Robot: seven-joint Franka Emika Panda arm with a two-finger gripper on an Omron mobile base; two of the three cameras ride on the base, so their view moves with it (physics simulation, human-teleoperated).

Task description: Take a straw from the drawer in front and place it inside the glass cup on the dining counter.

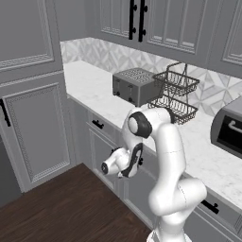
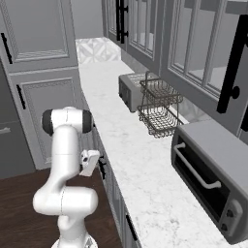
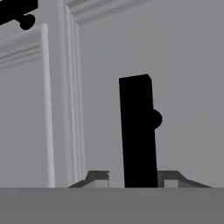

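Note:
My gripper (image 3: 136, 178) is at the grey drawer (image 3: 188, 87) under the worktop. Its two fingertips (image 3: 99, 178) stand on either side of the drawer's short black bar handle (image 3: 138, 131). The right tip lies against the bar and the left tip is a narrow gap away from it. In the right base view the hand (image 2: 90, 162) is pressed up to the cabinet front, just below the worktop edge. The drawer is closed, so the straw is hidden. The glass cup and the dining counter are out of view.
On the marble worktop (image 1: 94, 90) stand a toaster (image 1: 134, 85), a two-tier wire basket (image 1: 176, 97) and a toaster oven (image 1: 229, 130). A tall grey cabinet (image 1: 33, 123) rises at the left. Dark wood floor (image 1: 61, 208) lies open beside the arm. Another black handle (image 3: 17, 11) sits nearby.

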